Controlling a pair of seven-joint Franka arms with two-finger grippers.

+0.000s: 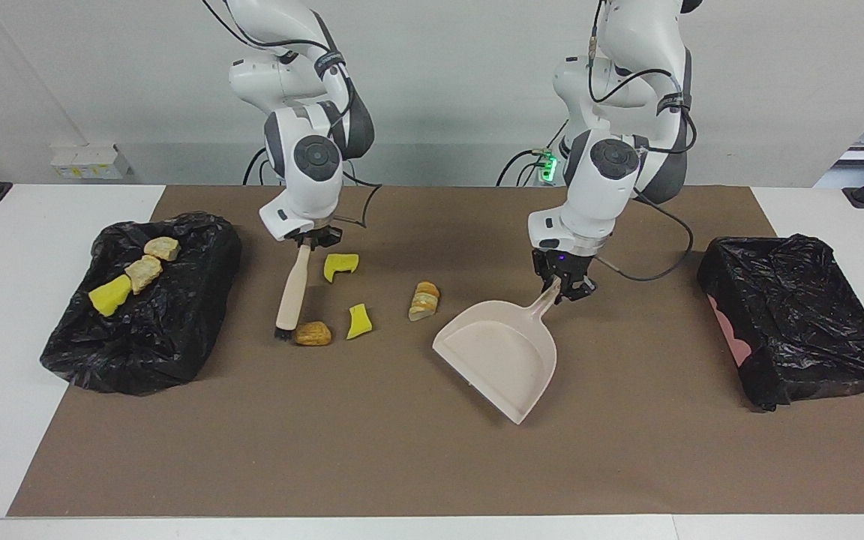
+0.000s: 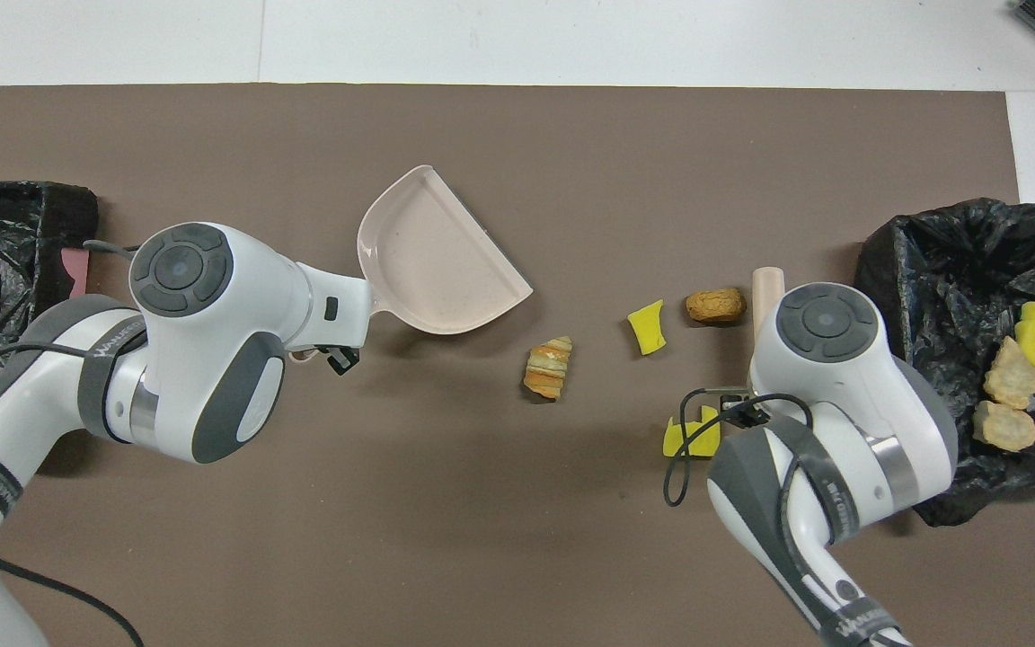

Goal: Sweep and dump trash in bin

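Note:
My right gripper (image 1: 310, 238) is shut on the top of the beige brush (image 1: 291, 292). The brush's black bristles are down on the mat, right beside a brown bun-like scrap (image 1: 312, 333) (image 2: 715, 305), toward the right arm's end. Loose trash lies nearby: two yellow chunks (image 1: 340, 265) (image 1: 358, 321) and a croissant-like piece (image 1: 424, 300) (image 2: 549, 367). My left gripper (image 1: 561, 289) is shut on the handle of the beige dustpan (image 1: 499, 356) (image 2: 437, 261), whose open edge is turned toward the scraps. The black-lined bin (image 1: 177, 337) holds two tan pieces and a yellow chunk (image 1: 109, 296).
A second black-lined bin (image 1: 799, 315) (image 2: 5, 270) stands at the left arm's end of the table. A brown mat (image 1: 402, 465) covers the work area, with white table around it. In the overhead view the right arm partly covers one yellow chunk (image 2: 693, 436).

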